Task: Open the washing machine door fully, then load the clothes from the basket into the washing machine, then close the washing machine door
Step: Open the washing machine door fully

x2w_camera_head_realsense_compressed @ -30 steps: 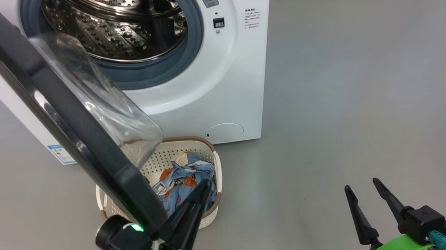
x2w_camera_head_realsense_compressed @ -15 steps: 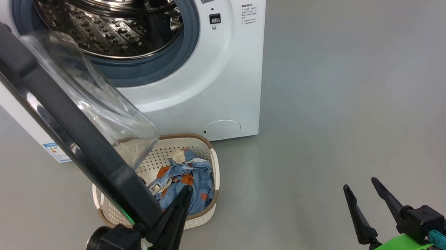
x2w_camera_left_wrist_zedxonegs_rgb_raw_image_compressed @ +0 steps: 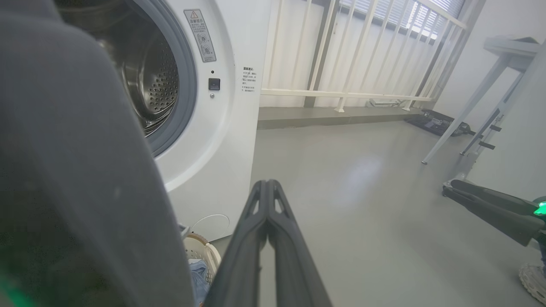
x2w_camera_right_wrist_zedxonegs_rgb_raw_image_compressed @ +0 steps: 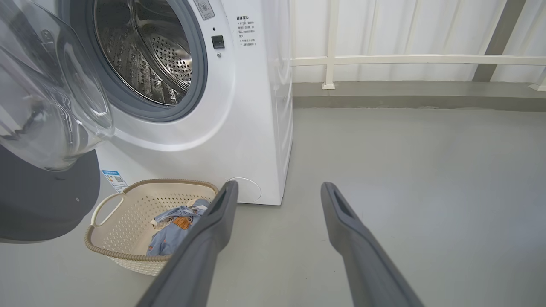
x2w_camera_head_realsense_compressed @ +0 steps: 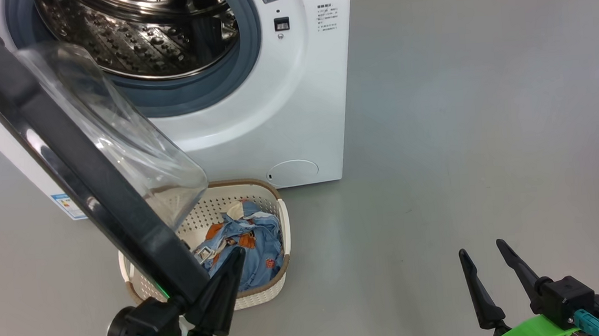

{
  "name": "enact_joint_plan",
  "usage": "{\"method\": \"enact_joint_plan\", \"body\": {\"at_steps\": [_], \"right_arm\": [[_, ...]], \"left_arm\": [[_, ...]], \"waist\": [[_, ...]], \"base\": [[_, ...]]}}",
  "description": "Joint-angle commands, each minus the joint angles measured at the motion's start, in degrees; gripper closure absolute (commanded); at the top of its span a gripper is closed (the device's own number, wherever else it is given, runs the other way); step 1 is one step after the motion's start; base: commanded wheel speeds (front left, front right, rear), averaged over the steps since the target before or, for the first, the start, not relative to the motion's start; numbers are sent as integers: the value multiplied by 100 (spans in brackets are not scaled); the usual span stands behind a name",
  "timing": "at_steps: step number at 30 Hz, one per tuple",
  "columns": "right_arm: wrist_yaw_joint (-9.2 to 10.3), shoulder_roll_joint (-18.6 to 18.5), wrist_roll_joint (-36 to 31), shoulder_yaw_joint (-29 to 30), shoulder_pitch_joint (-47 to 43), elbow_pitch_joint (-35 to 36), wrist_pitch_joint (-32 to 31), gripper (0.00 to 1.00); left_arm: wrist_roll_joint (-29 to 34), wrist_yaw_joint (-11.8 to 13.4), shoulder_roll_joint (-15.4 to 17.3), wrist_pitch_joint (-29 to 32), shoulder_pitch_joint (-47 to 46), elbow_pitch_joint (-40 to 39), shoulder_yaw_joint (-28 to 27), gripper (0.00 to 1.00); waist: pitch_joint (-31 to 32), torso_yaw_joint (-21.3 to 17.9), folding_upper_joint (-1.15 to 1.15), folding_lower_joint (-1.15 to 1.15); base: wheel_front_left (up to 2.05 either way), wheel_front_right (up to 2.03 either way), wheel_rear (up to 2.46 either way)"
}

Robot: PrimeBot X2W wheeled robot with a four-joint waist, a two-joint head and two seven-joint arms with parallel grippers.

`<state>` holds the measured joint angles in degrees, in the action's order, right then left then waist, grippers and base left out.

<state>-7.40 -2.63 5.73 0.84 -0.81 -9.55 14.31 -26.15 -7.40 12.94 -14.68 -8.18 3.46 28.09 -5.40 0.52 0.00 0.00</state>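
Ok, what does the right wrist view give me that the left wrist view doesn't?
Right wrist view adds the washing machine door's clear glass bowl, the blue label sticker and the basket's white side handle. Left wrist view adds the shut left pincer and a pale table's legs. Both share the washing machine, its steel drum, the open right pincer, and part of the basket with the clothes.

Glossy black door rim [x2w_camera_head_realsense_compressed: 75, 162], clear glass bowl [x2w_camera_head_realsense_compressed: 118, 138], dimpled steel drum [x2w_camera_head_realsense_compressed: 137, 37], perforated plastic basket [x2w_camera_head_realsense_compressed: 207, 208], printed cloth [x2w_camera_head_realsense_compressed: 249, 240].
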Motion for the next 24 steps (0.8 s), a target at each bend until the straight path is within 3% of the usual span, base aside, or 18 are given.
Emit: {"method": "enact_joint_plan", "body": {"at_steps": [1,24], "right_arm": [[-9,-25,43,-149,170,137,69,0],[-9,-25,110,-187,186,-4,69,0]], "left_arm": [[-62,-9,54,-32,-189,-97,-242,100],[-45,-9,-134,-32,-112,-25,-694,100]], "waist": [[-19,-4,0,0],[-22,253,0,0]], "base": [[0,0,0],[0,0,0]]}}
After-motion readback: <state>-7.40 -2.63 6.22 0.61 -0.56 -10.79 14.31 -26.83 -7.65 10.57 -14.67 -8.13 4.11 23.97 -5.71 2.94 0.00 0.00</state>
